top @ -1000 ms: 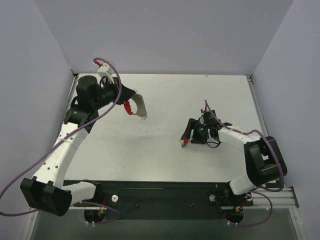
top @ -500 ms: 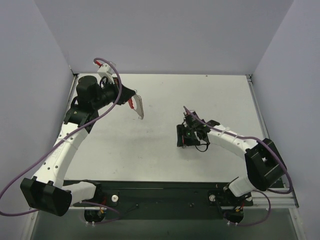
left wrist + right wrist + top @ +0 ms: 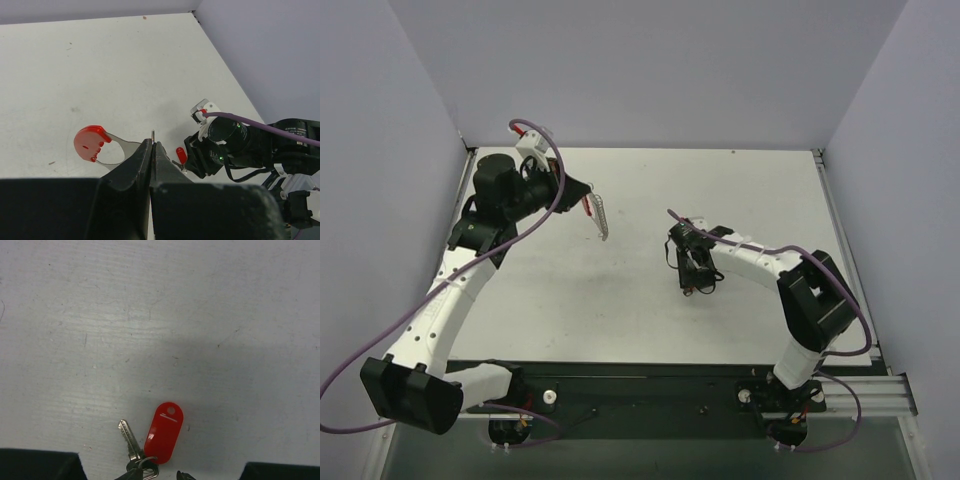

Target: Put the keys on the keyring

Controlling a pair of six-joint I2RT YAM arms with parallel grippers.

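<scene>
Key (image 3: 129, 439) blade points away, slightly left, beside red tag (image 3: 164, 432).

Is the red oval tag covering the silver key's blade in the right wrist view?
No, the red tag lies beside the key, whose blade shows uncovered.

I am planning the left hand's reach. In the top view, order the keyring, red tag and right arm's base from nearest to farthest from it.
1. Keyring: held in the left hand.
2. Red tag: mid-table, to the right.
3. Right arm's base: near edge, right side.
</scene>
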